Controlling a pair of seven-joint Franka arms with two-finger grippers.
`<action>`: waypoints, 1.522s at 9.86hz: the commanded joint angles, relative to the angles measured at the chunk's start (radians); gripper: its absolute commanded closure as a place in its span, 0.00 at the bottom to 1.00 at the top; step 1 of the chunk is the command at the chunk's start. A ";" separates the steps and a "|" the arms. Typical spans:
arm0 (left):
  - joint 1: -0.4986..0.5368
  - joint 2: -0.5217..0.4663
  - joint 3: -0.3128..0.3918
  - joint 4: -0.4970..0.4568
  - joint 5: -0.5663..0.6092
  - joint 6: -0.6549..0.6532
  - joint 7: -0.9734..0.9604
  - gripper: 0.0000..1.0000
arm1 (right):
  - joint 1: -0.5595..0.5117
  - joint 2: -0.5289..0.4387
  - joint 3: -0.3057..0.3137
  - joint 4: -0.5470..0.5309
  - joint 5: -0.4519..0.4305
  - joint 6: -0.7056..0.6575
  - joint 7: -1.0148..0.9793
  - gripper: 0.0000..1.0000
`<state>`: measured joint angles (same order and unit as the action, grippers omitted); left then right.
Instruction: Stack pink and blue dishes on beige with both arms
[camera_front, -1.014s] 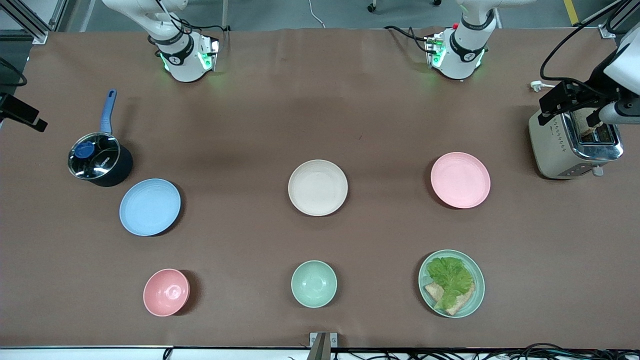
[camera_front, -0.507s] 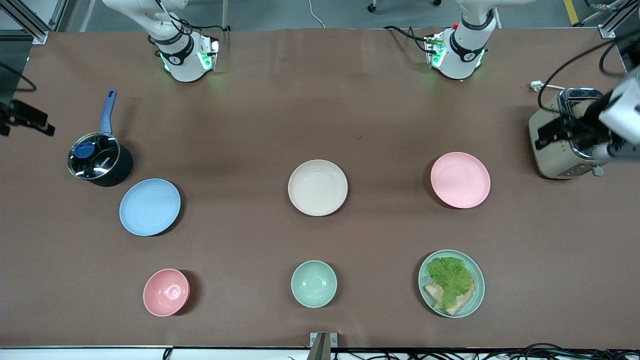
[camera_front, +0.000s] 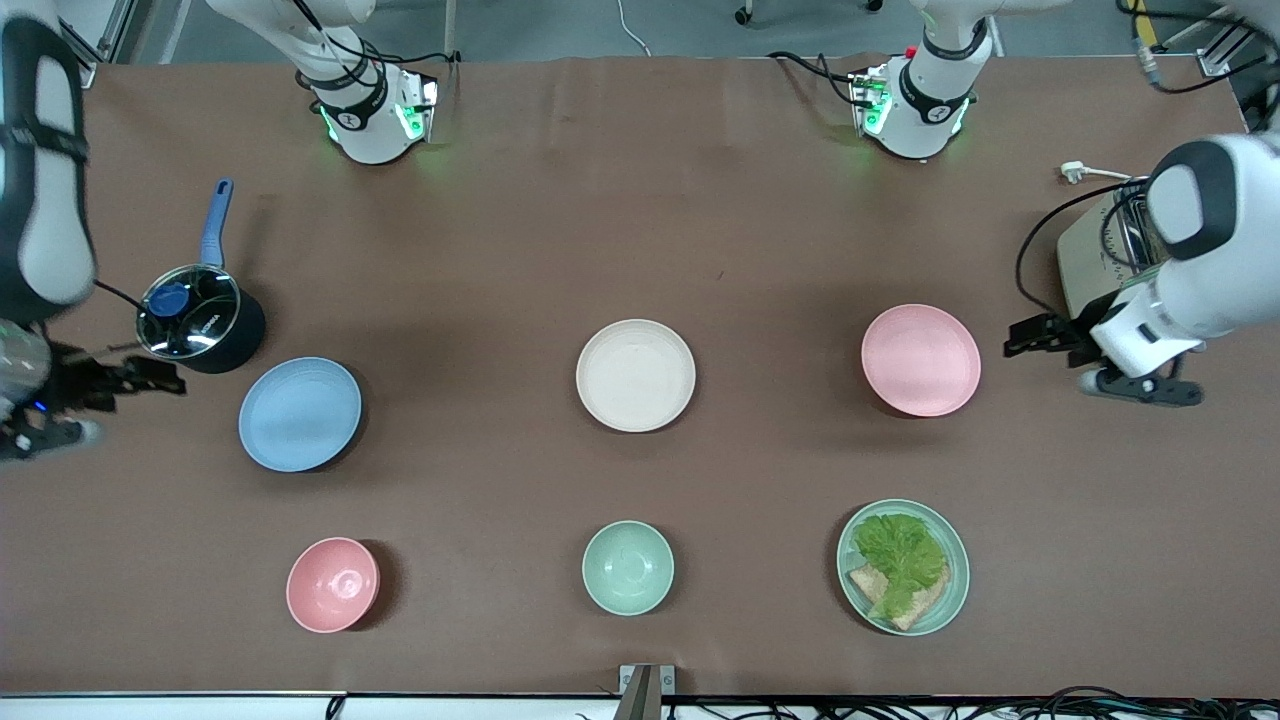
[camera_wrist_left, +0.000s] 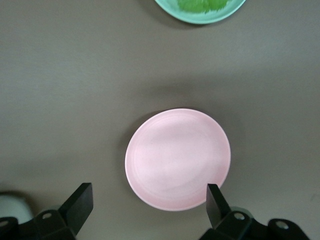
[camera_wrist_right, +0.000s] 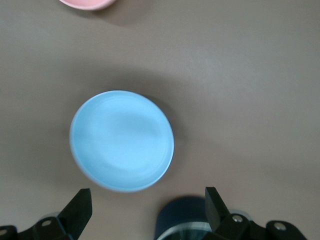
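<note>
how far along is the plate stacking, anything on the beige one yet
Nothing is stacked: the beige plate is bare. In hand: the open left gripper is up beside the pink plate, the open right gripper beside the blue plate. Both grasps and placements remain.

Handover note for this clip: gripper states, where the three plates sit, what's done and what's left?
Left gripper: open, empty, up beside the pink plate, by the toaster.
Right gripper: open, empty, up between the blue plate and the saucepan.
Beige plate: mid-table, bare, with the pink and blue plates apart from it toward the table's ends.
Done: nothing stacked.
Left: grasp each plate and stack both on beige.
</note>
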<state>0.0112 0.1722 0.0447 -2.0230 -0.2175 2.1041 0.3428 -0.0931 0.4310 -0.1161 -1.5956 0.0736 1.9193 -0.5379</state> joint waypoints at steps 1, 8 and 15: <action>0.001 0.085 0.020 -0.158 -0.098 0.208 0.126 0.00 | -0.033 0.095 -0.011 -0.062 0.120 0.158 -0.196 0.00; 0.007 0.248 0.020 -0.169 -0.105 0.275 0.131 0.92 | -0.025 0.213 -0.034 -0.196 0.400 0.359 -0.343 0.16; 0.038 0.083 -0.090 -0.148 -0.103 0.169 0.076 1.00 | -0.013 0.203 -0.080 -0.103 0.387 0.217 -0.310 0.99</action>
<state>0.0368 0.2930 0.0260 -2.1621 -0.3094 2.2985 0.4475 -0.1164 0.6471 -0.1613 -1.7418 0.4502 2.2044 -0.8570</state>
